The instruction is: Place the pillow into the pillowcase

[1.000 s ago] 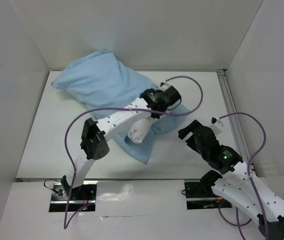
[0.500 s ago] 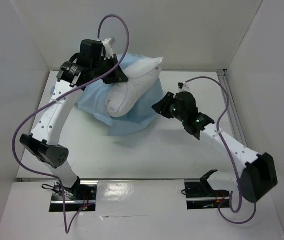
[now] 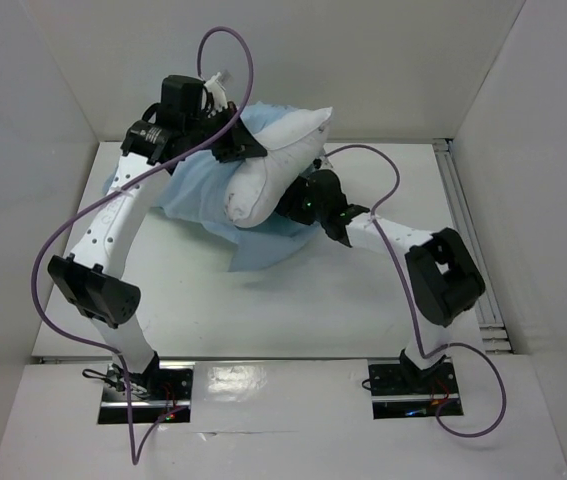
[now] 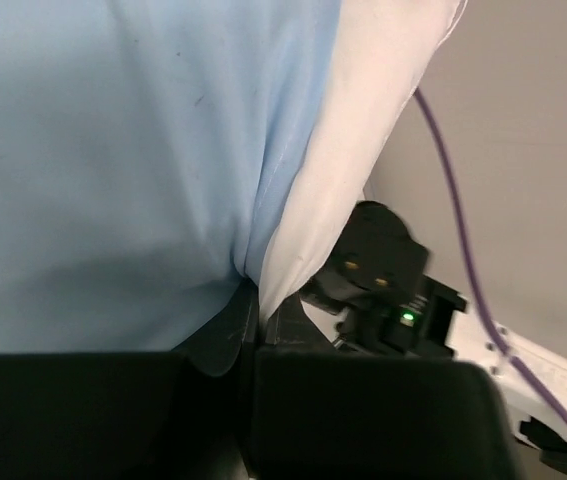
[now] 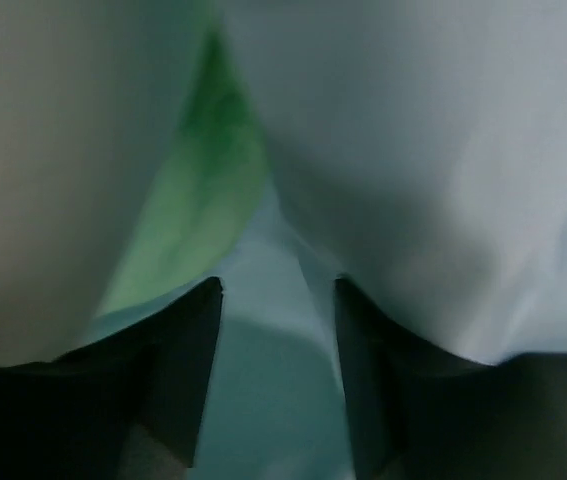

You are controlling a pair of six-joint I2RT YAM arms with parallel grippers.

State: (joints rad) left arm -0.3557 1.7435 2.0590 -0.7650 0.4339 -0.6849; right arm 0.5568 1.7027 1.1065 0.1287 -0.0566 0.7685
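The white pillow point(image 3: 281, 162) is held up at the back of the table, its left end inside the light blue pillowcase point(image 3: 199, 196), which hangs down to the table. My left gripper point(image 3: 235, 146) is shut where blue cloth and white pillow meet; the left wrist view shows both pinched between the fingers point(image 4: 253, 292). My right gripper point(image 3: 299, 205) is tucked under the pillow's right side. In the right wrist view it is open point(image 5: 275, 300), with blue-green pillowcase cloth point(image 5: 263, 380) between the fingers, a mint-green fold point(image 5: 213, 190) ahead and the pillow point(image 5: 443, 150) to the right.
White walls enclose the table point(image 3: 363, 300) at the back and on both sides. A metal rail point(image 3: 463, 215) runs along the right edge. Purple cables point(image 3: 225, 50) loop above both arms. The right arm's wrist point(image 4: 383, 270) shows in the left wrist view.
My right gripper has moved left, from beside the pillowcase to under the pillow. My left gripper, which went from mid-table to the back, has lifted the pillow slightly further right.
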